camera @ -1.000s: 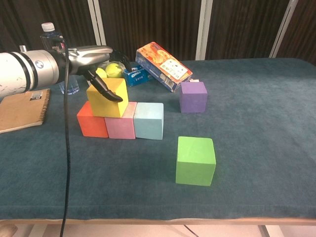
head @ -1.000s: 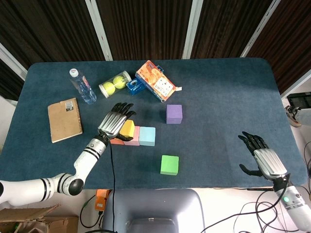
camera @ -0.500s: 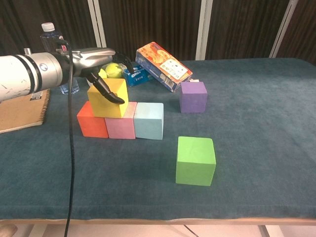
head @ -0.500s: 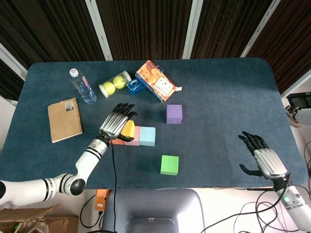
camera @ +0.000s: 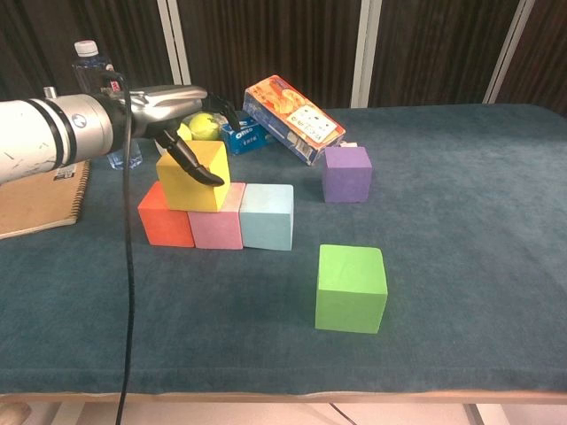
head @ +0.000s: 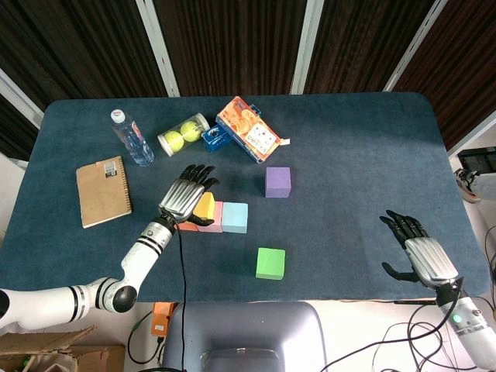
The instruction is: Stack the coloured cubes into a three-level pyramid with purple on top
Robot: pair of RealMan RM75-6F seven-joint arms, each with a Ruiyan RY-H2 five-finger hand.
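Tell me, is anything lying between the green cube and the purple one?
No. In the head view, only bare table separates the green cube from the purple cube.

A dark blue felt-covered bench (head: 349, 155) with rounded corners fills most of the room in front of me. Behind its far edge runs a wall of dark brown ribbed panels (head: 232, 46), split by slanting white metal posts (head: 159, 46). At the near edge sits a grey padded chair back (head: 244, 337). Pale floor (head: 364, 341) shows below that edge, strewn with black cables (head: 403, 329), and a brown cardboard box (head: 54, 356) lies past the near left corner. The light is even and bright.
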